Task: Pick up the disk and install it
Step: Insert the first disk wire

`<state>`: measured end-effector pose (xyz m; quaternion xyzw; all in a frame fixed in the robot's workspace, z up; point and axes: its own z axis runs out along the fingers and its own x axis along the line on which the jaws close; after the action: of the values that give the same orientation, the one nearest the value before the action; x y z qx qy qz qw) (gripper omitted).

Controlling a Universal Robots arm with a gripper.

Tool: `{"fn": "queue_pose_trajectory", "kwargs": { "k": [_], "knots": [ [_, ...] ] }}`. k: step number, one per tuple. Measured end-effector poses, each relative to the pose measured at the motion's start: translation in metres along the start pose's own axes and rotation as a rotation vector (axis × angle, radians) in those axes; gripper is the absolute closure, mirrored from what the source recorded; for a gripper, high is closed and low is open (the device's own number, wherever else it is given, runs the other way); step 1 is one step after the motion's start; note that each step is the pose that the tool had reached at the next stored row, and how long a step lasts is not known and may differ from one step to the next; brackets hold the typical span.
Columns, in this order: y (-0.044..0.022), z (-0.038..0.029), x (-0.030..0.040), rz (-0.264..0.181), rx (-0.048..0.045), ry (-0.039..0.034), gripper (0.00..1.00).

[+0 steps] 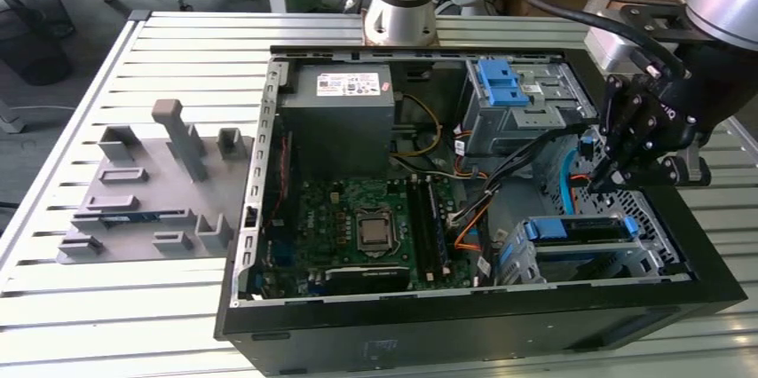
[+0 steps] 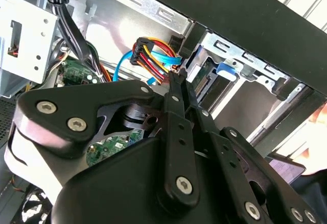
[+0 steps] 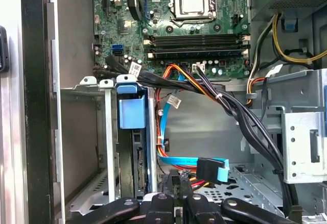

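Black linkage gripper (image 2: 176, 78) with fingers closed together at the bundle of red, yellow and orange wires (image 2: 153, 60), beside a light-blue flat cable (image 2: 122, 63).

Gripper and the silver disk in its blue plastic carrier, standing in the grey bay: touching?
Apart. In the first wrist view the gripper sits among coloured cables, a dark gap separating it from the silver, blue-framed disk.
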<state>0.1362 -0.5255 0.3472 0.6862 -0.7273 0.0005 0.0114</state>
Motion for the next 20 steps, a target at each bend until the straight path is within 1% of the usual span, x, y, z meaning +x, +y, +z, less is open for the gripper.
{"fn": "queue_pose_trajectory", "kwargs": {
  "k": [5,8,18,20],
  "knots": [
    [0.0000,0.0003,0.0004,0.000,0.0000,-0.0001,0.84],
    [-0.0002,0.0006,0.0034,0.000,0.0000,0.0001,0.84],
    [-0.0014,0.0029,0.0232,0.000,0.0000,0.0000,0.84],
    [-0.0015,0.0033,0.0250,0.000,-0.0003,0.0002,0.84]
  ]
}}
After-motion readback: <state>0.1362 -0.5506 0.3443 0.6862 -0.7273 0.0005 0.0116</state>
